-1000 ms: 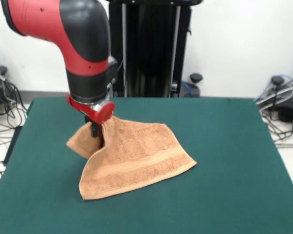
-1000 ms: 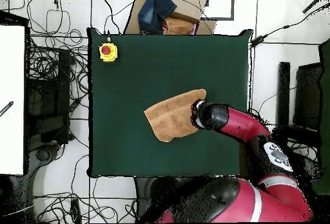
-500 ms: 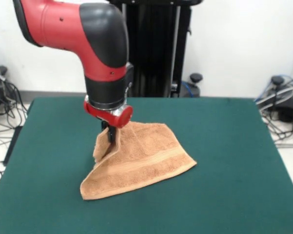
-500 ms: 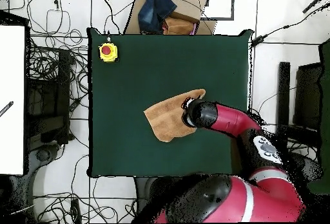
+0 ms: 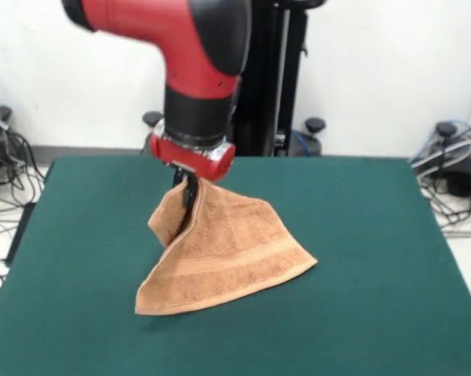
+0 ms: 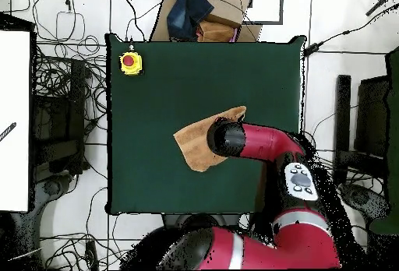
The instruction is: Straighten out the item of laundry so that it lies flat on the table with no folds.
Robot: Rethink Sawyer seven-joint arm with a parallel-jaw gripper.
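Gripper (image 5: 190, 190) is pinching a raised corner of the towel (image 5: 227, 254), closed on it; soft, light terry is draping limply, best held at corners.

So the towel (image 5: 223, 254) sits on the table (image 5: 360, 258), roughly mid-table, well away from every edge. One corner is pulled up off the surface and hangs from the gripper (image 5: 190, 192) right above it; the rest slopes down onto the table. In the overhead view, an emergency stop button (image 6: 130, 62) sits on the table's corner, well apart from the towel (image 6: 195, 145).
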